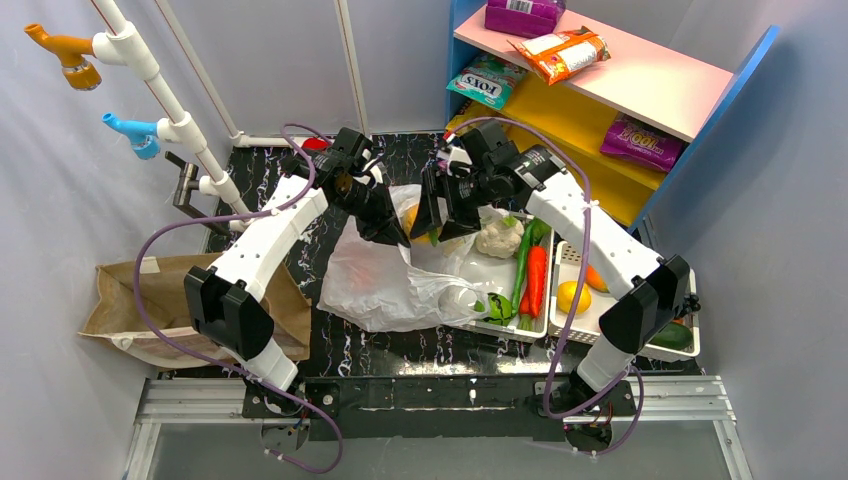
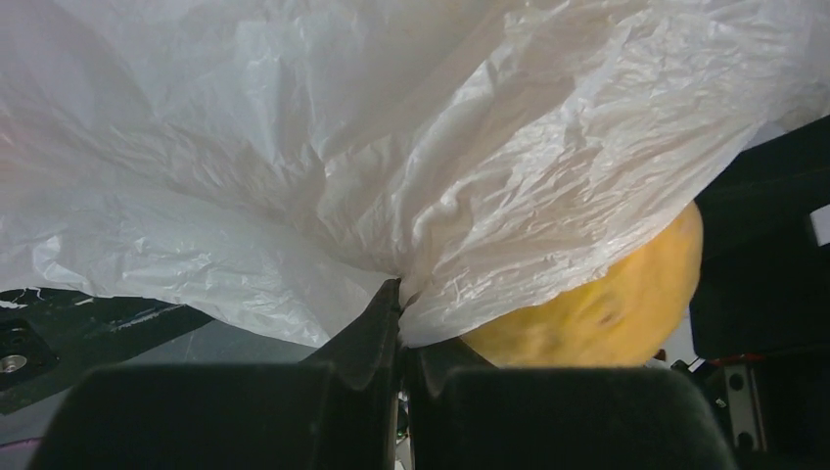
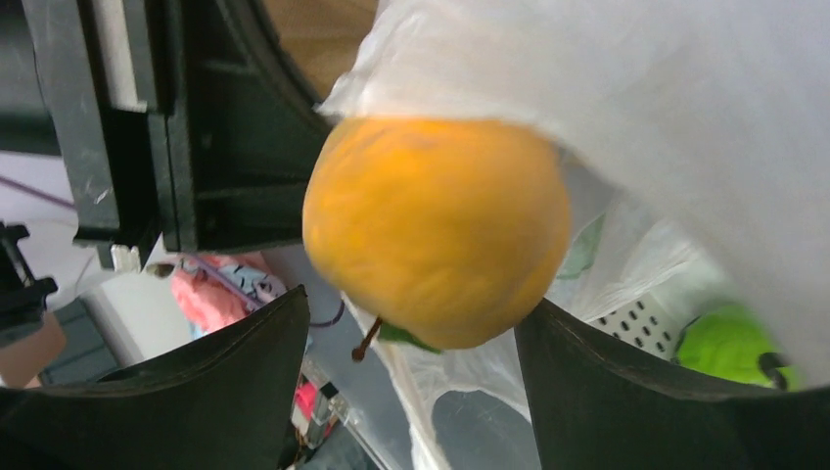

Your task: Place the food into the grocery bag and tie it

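Note:
The white grocery bag point(image 1: 385, 285) lies crumpled mid-table, its rim lifted. My left gripper point(image 1: 390, 232) is shut on a fold of the rim and holds it up. In the left wrist view the jaws point(image 2: 403, 294) pinch the plastic point(image 2: 294, 176). A yellow-orange fruit point(image 1: 410, 216) hangs at the bag's mouth, and it also shows in the left wrist view point(image 2: 607, 304). My right gripper point(image 1: 432, 225) is beside it. In the right wrist view the fruit point(image 3: 436, 230), blurred, sits just past the spread fingertips point(image 3: 411, 304), with a gap on the left side.
Two white trays point(image 1: 560, 330) to the right hold a cauliflower point(image 1: 498, 238), a carrot point(image 1: 537, 280), green beans and a lemon point(image 1: 573, 296). A brown paper bag point(image 1: 150, 300) lies at the left. A shelf point(image 1: 640, 80) with snack packets stands at the back right. A white pipe rack point(image 1: 170, 100) stands at the back left.

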